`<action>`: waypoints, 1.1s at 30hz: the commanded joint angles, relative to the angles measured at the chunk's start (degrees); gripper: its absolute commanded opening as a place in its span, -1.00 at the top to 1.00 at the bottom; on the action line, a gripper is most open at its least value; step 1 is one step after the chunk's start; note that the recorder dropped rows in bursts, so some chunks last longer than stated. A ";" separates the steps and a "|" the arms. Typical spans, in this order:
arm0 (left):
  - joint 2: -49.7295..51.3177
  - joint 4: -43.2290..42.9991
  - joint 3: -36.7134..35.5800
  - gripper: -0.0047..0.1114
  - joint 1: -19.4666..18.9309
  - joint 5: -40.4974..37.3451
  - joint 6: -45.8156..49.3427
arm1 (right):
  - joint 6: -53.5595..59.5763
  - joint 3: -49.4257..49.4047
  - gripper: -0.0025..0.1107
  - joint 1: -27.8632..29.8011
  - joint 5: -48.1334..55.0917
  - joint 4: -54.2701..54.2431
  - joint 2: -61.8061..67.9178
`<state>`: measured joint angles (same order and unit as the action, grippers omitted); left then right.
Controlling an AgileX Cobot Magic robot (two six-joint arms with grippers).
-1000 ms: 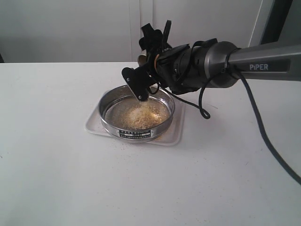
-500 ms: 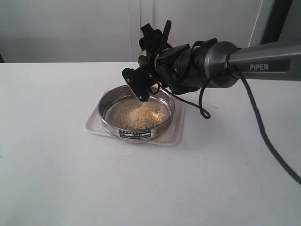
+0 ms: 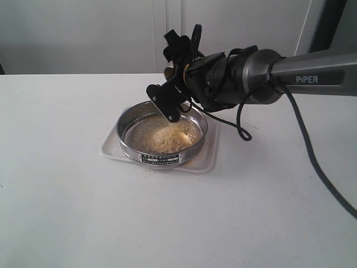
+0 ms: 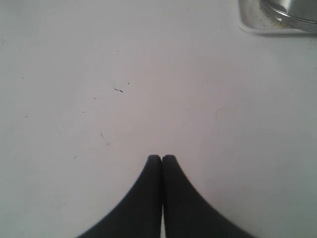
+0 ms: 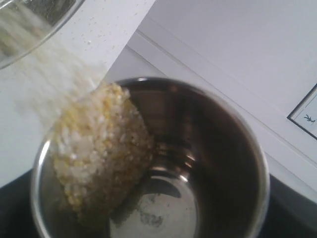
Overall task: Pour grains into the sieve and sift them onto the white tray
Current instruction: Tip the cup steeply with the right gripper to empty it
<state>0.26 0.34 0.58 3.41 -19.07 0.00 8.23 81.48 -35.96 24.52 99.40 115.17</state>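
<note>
The right hand (image 3: 174,75) hangs over the far rim of the sieve (image 3: 131,148), pinching a small steel cup (image 5: 198,163) that is tipped steeply toward the mesh. In the right wrist view, a clump of grains (image 5: 99,148), golden-yellow mixed with paler whitish ones, sits banked against the lowered lip of the cup, and a blurred spill of them leaves that lip in the direction of the sieve; the rest of the cup's inside is bare metal. In the exterior view, a loose heap of the grains lies on the mesh, somewhat right of the middle, just below the hand. The sieve stands upright on the white tray (image 3: 203,162), its label (image 3: 160,159) facing the camera, and the tray lies flat on the white table (image 3: 83,212), its rim showing to the left and right of the sieve. The left hand (image 4: 161,158) has its two dark fingers pressed together on nothing, held above bare table; its own view catches only a corner of the tray and an edge of the sieve well away from it.
</note>
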 commanded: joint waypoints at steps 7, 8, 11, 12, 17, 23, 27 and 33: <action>-0.26 0.67 -0.58 0.92 0.00 -0.18 0.00 | 2.28 0.72 0.96 -0.02 0.85 0.55 -0.52; -0.26 0.67 -0.58 0.92 0.00 -0.18 0.00 | 2.28 0.72 0.96 -0.02 0.85 0.55 -0.52; -0.26 0.67 -0.58 0.92 0.00 -0.18 0.00 | 2.43 0.72 0.96 -0.02 0.85 0.55 -0.52; -0.26 0.67 -0.58 0.92 0.00 -0.18 0.00 | 2.95 0.72 0.96 -0.02 0.85 0.55 -0.52; -0.26 0.67 -0.58 0.92 0.00 -0.18 0.00 | 5.77 0.72 0.96 -0.02 0.85 0.55 -0.52; -0.26 0.67 -0.58 0.92 0.00 -0.18 0.00 | 7.09 0.72 0.96 -0.02 1.06 0.55 -0.52; -0.26 0.67 -0.58 0.92 0.00 -0.18 0.00 | 7.19 0.72 0.96 -0.02 1.06 0.55 -0.52; -0.26 0.67 -0.58 0.92 0.00 -0.18 0.00 | 9.69 0.72 0.96 -0.02 1.06 0.55 -0.52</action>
<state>0.26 0.34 0.58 3.41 -19.07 0.00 16.87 81.48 -35.96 24.63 99.40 115.17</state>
